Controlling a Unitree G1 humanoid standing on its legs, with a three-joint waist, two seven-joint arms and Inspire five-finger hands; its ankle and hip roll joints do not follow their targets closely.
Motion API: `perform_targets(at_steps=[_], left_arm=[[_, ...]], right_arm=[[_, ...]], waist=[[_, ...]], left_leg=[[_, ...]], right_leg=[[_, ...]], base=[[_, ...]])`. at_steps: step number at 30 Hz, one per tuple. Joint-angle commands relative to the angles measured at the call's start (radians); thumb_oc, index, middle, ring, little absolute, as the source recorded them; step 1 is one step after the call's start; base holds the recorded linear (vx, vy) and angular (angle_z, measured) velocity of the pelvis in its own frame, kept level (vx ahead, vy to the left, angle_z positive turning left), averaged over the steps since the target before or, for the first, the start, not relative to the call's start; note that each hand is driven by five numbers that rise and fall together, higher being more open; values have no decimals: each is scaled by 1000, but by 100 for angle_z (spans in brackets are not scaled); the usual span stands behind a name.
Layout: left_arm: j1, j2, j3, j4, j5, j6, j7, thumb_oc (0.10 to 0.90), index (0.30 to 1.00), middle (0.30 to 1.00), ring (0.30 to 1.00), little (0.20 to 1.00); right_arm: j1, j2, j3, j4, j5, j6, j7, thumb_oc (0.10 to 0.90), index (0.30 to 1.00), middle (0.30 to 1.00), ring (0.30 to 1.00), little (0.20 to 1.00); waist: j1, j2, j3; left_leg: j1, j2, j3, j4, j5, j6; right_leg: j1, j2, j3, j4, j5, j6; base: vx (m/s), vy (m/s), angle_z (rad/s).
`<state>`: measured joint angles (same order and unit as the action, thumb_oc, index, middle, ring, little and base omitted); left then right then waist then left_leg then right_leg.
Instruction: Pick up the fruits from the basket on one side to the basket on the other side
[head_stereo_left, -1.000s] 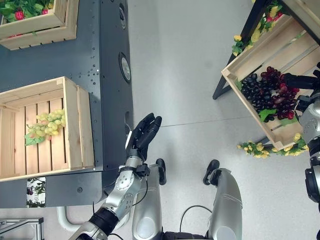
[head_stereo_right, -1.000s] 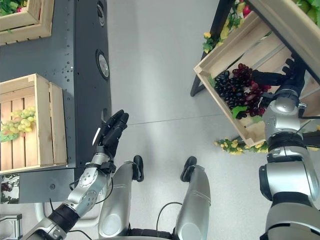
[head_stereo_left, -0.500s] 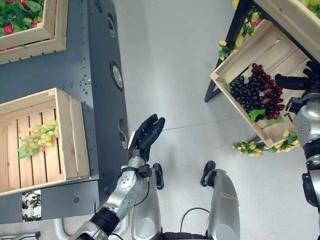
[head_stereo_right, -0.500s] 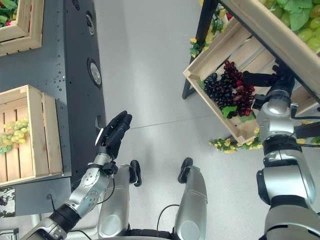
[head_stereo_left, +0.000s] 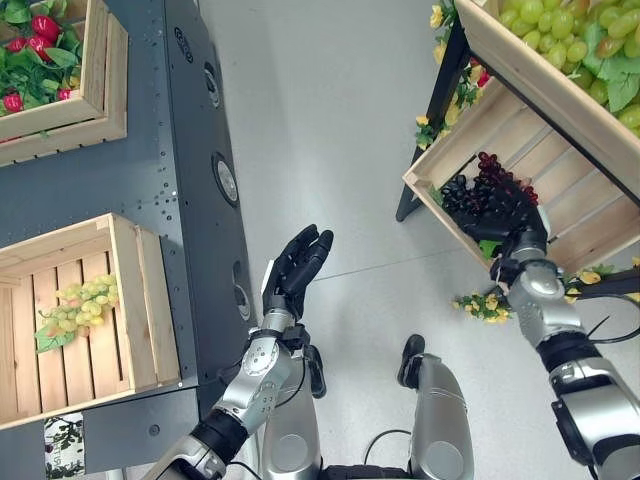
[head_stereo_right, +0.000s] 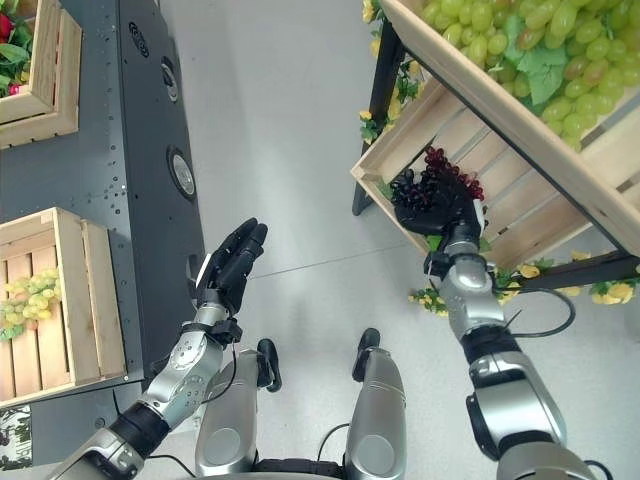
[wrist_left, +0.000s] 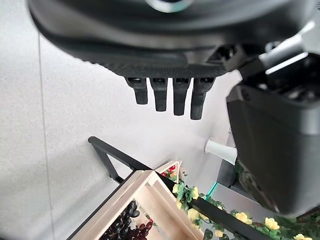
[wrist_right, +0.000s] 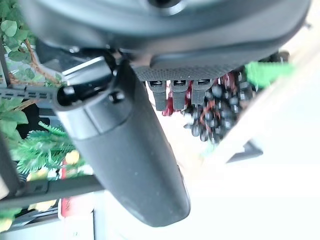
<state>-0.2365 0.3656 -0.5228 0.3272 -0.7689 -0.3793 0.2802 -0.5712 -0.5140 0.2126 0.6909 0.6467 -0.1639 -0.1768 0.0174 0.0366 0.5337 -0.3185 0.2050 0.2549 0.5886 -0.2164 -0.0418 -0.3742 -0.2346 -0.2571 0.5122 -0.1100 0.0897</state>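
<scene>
Dark grey perforated table (head_stereo_left: 160, 150), yellow flower garland (head_stereo_left: 480, 305), pale grey floor (head_stereo_left: 330, 120).

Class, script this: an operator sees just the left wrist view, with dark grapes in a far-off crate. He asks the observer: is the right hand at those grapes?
Observer: Yes. The right hand lies over the dark grapes in the slanted crate.
Operator: Anything above that crate?
Observer: A top crate full of green grapes.
Operator: And on the other side?
Observer: A left crate on the dark table holds one green bunch.
</scene>
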Motion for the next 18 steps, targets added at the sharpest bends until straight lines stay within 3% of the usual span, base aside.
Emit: perform_targets(at_steps=[1,9,15,18], left_arm=[[-14,13,45,-114,76,-63,-38,800,900,900,900,900],[-4,-16,44,-97,100,-69,-39,800,900,900,900,900],[54,-42,56,-42,159,-37,-35,800,900,900,900,900],[84,-43,68,-22,171,-41,-34,800,900,900,900,900]], right_arm=[[-80,-23,-3,-120,45,-147,36,800,900,900,900,900],[33,84,29,-180,71,-160,49,800,900,900,900,900],[180,151,42,-242,63,-189,95,800,900,900,900,900],[236,171,53,-272,36,-184,112,800,900,900,900,900]], waist=[[2,-47,-14],[3,-65,-67],[-2,-65,-154],[-1,-64,-185]], left_leg=[[66,-25,74,-15,-44,67],[167,-72,55,-190,17,55],[276,-115,38,-404,95,44],[302,-125,28,-456,118,40]], right_leg=[[121,-2,-58,-61,-2,-41],[223,35,-40,-226,46,-23],[320,58,-34,-385,89,-11],[343,62,-36,-422,100,-7]], base=[[39,2,0],[55,6,5],[81,31,7],[67,29,8]])
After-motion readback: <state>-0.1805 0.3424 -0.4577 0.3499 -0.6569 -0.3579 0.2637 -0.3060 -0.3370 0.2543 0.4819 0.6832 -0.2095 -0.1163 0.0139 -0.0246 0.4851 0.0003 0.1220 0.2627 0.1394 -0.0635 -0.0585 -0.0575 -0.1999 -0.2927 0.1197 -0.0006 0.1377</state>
